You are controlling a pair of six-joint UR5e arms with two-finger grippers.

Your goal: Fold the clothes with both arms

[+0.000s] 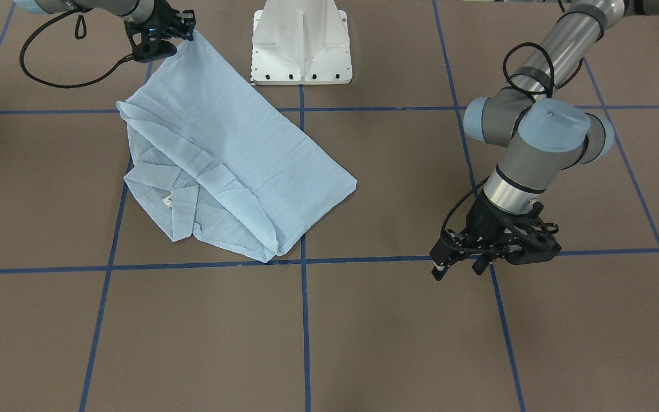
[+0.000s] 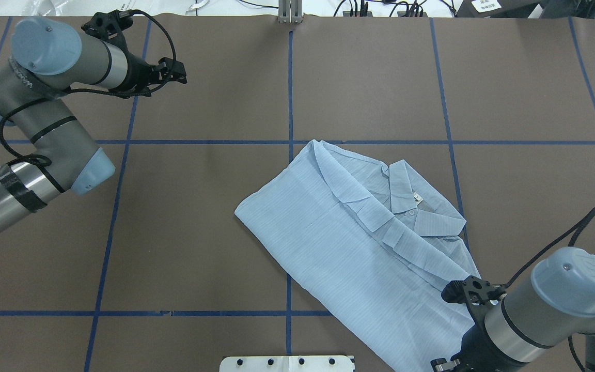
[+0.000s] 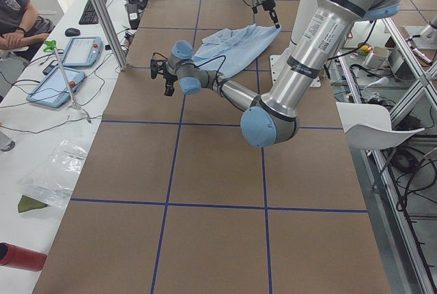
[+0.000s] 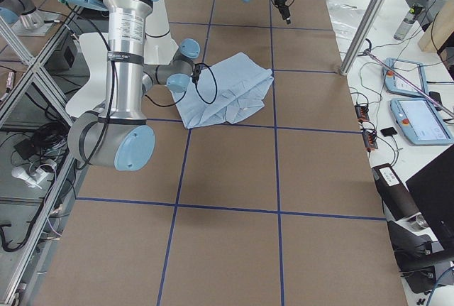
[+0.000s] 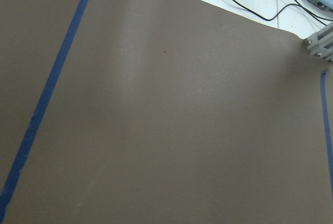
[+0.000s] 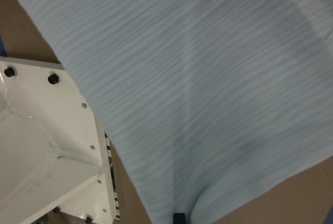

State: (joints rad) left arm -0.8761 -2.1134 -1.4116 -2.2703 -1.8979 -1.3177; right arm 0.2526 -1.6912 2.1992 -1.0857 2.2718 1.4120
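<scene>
the half-folded shirt (image 1: 249,154) lies next to the white base (image 1: 301,46). the right gripper (image 1: 187,33) pinches its corner nearest the base, about to let it go. the left gripper (image 1: 460,268) hangs far from the base, fingers apart and empty.

Brown sheet is covering the bench (image 1: 364,343), and blue tape lines (image 1: 305,320) are crossing it in a grid. A white side table (image 3: 24,137) is running along one long side, carrying tablets (image 3: 82,52), a keyboard (image 3: 92,9), a red cylinder (image 3: 20,256) and a clear plastic bag (image 3: 58,171). A person (image 3: 17,14) is sitting at it. An aluminium post (image 3: 102,18) is standing at the bench edge. Black cables (image 3: 406,168) are lying on the grey floor (image 3: 416,239) on the opposite side. Even light is falling.
</scene>
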